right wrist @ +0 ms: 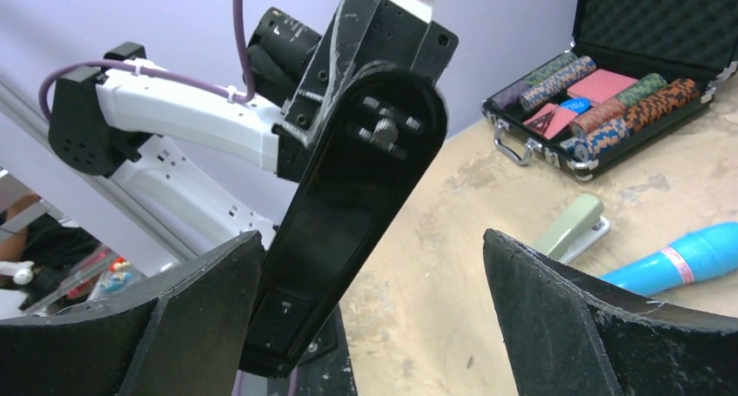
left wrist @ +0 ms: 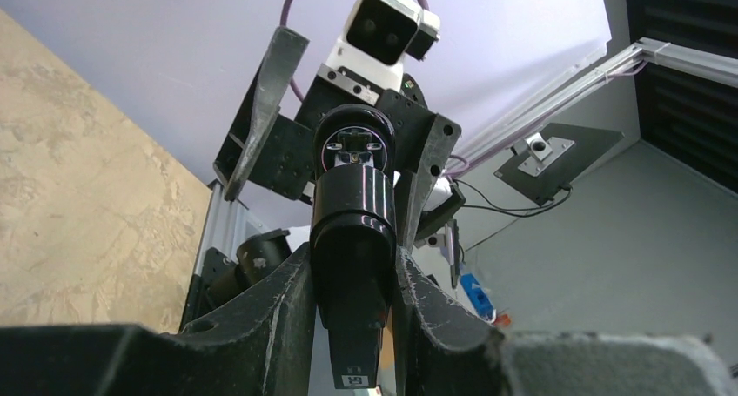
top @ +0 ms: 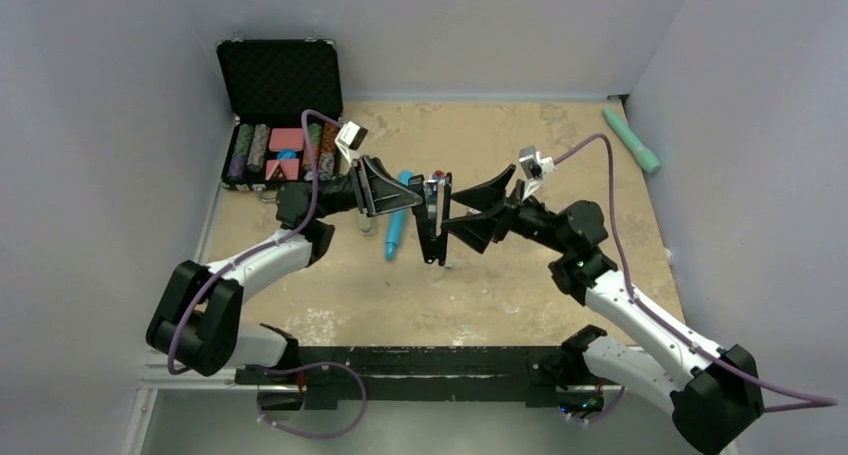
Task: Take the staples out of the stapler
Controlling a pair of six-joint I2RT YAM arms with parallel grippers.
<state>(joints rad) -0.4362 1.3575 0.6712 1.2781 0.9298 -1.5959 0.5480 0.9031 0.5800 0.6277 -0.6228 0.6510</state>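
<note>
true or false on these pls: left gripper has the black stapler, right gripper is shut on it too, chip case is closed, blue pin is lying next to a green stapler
1. The left gripper is clamped on the black stapler. True.
2. The right gripper is shut on the black stapler. False: its fingers are spread wide, with the stapler close to only one of them.
3. The poker chip case is closed. False: the lid stands open and the chips are in view.
4. The blue pin lies on the table next to a pale green stapler. True.
</note>
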